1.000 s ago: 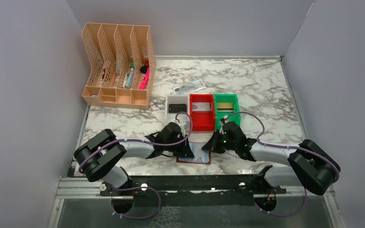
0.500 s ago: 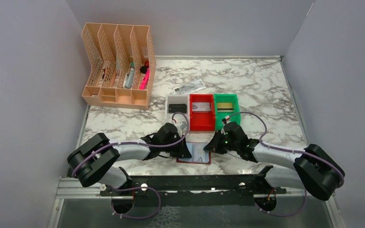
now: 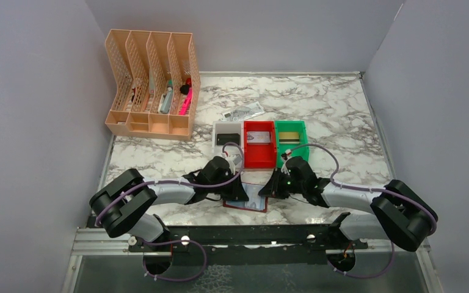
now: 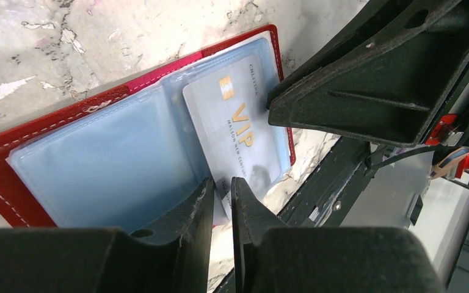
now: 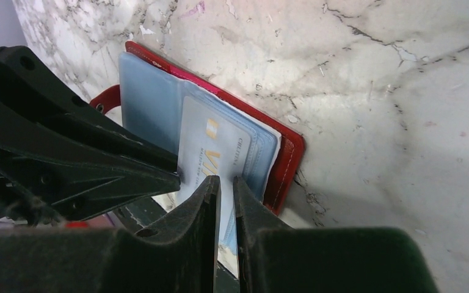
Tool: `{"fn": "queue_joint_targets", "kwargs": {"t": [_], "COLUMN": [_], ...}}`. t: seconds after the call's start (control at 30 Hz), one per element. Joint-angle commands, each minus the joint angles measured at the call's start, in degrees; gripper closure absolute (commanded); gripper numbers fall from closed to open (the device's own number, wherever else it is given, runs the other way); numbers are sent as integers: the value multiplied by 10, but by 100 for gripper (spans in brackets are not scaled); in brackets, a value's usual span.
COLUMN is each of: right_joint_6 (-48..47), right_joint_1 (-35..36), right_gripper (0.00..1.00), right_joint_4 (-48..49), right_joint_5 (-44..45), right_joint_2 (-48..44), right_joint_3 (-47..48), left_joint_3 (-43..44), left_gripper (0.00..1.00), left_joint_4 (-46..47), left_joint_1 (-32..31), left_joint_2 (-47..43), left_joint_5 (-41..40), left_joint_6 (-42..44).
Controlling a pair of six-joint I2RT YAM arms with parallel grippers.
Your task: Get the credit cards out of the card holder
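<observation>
The card holder (image 3: pixel 253 200) lies open near the table's front edge, dark red with bluish-clear sleeves (image 4: pixel 98 165). A pale silver VIP credit card (image 4: pixel 238 122) sits in its right sleeve, one corner sticking out. My left gripper (image 4: pixel 223 186) is slightly open at that corner. My right gripper (image 5: pixel 226 182) is slightly open, and its tips (image 4: pixel 271 101) press against the card's opposite edge at the sleeve. In the right wrist view the card (image 5: pixel 204 146) lies on the holder (image 5: pixel 146 91). In the top view the left gripper (image 3: pixel 239 194) and right gripper (image 3: pixel 271 189) flank the holder.
Behind the holder stand a white bin (image 3: pixel 218 128) with a black card, a red bin (image 3: pixel 248 141) with a pale card and a green bin (image 3: pixel 304 139) with a gold card. A white printed tag (image 3: pixel 242 112) lies farther back. A peach desk organiser (image 3: pixel 151 82) stands back left.
The card holder has slid slightly to the left with the left gripper. The right gripper stays at its right edge.
</observation>
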Motion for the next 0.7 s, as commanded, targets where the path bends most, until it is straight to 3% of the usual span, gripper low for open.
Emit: {"fn": "queue_joint_targets", "kwargs": {"t": [0.0,0.3,0.57,0.67], "right_joint_6": [11,27,34,38], "right_joint_1": [1,1,1,1], "right_gripper": [80,81,83,86], "right_joint_4": [-16,8,12,-9], "right_joint_5": [1,-3,5,26], "right_joint_2": [22,35,44,32], "right_joint_3": [-11,-31,-36,-36], "left_joint_3": [-9,-38,-39,-48], "left_gripper": [79,81,100,100], "left_joint_4": [27,74,105,105], "left_joint_1": [1,1,2,4], "left_joint_2": [8,3,-7,-17], "left_joint_5": [-5,2,22,21], "left_joint_6": [-3,-33,-49,-50]}}
